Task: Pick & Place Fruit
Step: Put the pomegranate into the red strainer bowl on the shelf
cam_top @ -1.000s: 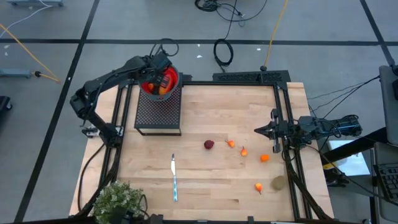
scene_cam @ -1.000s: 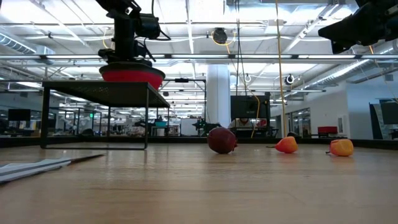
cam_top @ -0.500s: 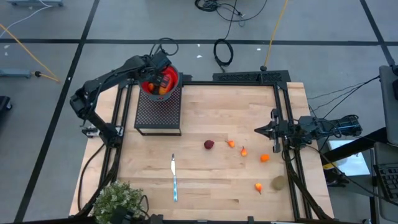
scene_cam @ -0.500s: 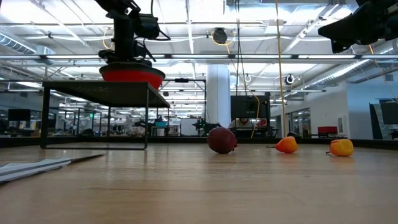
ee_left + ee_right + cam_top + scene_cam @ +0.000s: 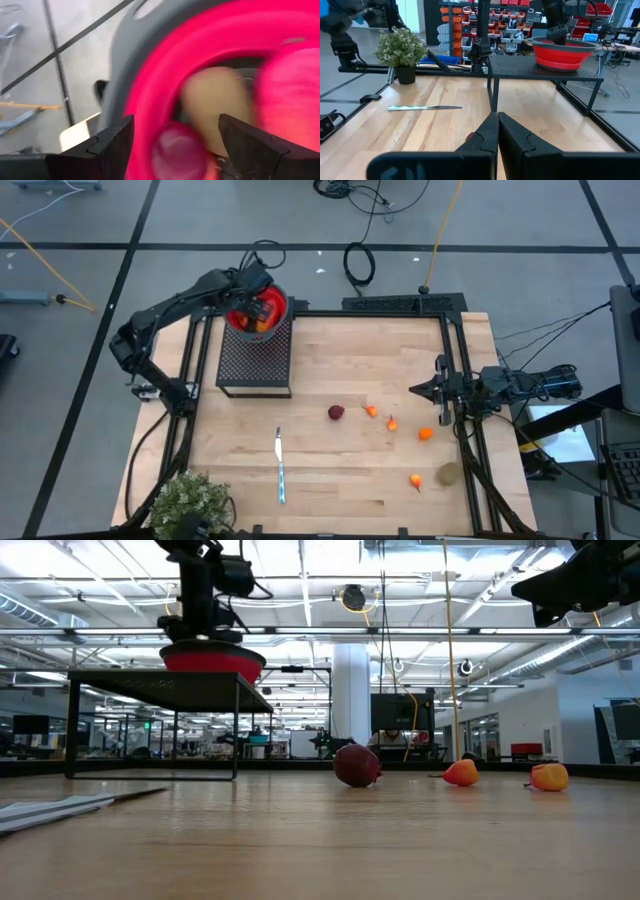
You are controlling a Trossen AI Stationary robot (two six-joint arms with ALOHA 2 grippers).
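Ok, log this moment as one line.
left gripper: open over bowl | right gripper: shut, waiting | fruit on table

This is a robotics lab or industrial workshop. The wooden counter [image 5: 340, 420] stands in a black metal frame on a grey concrete floor [image 5: 80, 220] marked with dark lines, with loose cables [image 5: 360, 262] lying on it. The low view looks into a wide open hall with exposed ceiling pipes [image 5: 420, 632], rows of strip lights, a white column [image 5: 351, 690] and more workstations. The right wrist view shows shelving stocked with red parts bins [image 5: 510, 20].
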